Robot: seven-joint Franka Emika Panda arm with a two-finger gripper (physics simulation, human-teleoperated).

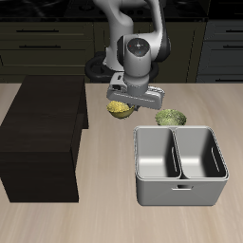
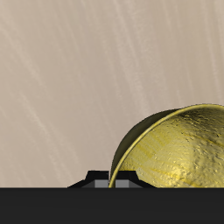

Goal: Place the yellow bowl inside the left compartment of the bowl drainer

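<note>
The yellow bowl hangs tilted under my gripper, which is shut on its rim. It is held above the table, between the dark cabinet and the bowl drainer. In the wrist view the yellow bowl fills only the lower right of the picture, its patterned inside facing the camera, with bare tabletop beyond it. The bowl drainer is a grey bin with a middle divider, nearer the table's front edge than the bowl. Both of its wells hold nothing.
An olive-green bowl sits on the table just behind the drainer, close beside the gripper. A dark wooden cabinet block stands on the other side of the gripper.
</note>
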